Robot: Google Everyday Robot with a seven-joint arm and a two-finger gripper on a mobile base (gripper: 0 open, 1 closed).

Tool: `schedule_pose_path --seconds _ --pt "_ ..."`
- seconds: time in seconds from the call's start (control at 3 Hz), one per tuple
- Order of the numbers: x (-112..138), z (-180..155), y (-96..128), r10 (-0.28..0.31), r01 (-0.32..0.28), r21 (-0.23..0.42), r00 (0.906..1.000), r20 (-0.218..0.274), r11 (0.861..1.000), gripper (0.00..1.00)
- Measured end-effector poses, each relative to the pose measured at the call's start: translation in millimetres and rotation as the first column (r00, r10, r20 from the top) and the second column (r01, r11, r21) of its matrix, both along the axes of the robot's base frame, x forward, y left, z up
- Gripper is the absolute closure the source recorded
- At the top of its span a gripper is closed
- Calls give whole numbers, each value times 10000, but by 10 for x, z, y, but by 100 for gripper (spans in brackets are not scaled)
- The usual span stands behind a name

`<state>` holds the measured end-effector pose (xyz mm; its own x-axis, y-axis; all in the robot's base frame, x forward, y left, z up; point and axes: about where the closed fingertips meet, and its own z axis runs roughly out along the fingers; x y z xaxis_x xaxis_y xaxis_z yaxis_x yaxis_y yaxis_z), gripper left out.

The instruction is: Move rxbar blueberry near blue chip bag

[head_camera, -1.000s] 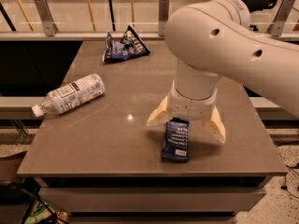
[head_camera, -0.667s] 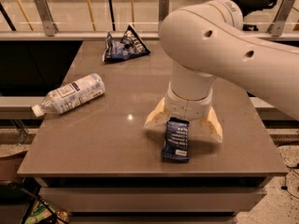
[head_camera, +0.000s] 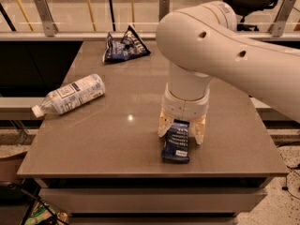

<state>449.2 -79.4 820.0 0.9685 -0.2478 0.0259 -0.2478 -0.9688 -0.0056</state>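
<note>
Dark-blue rxbar blueberry (head_camera: 176,144) lies flat on the brown table (head_camera: 117,139), well apart from the blue chip bag (head_camera: 123,46), nearer the camera and to the bag's right. The gripper (head_camera: 182,129) stands over the bar's far end, its cream fingers (head_camera: 164,124) still closing around both long edges. A plastic bottle (head_camera: 70,95) lies left of the bag.

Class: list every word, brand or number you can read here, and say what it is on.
rxbar blueberry, at the claw: lines of white text, too blurred to read.
blue chip bag: white lettering, unreadable.
bottle: label print too small to read.
No text here is legible.
</note>
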Motion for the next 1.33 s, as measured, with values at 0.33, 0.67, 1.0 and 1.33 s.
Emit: schedule_pose_path --seconds 0.33,0.67,1.0,1.33 --pt "0 8 1 0 0 5 10000 18 10000 63" --pt "0 35 1 0 0 5 10000 19 10000 86" --pt "1 35 2 -2 2 14 10000 48 10000 100" --pt "1 35 2 -2 2 13 10000 50 10000 100"
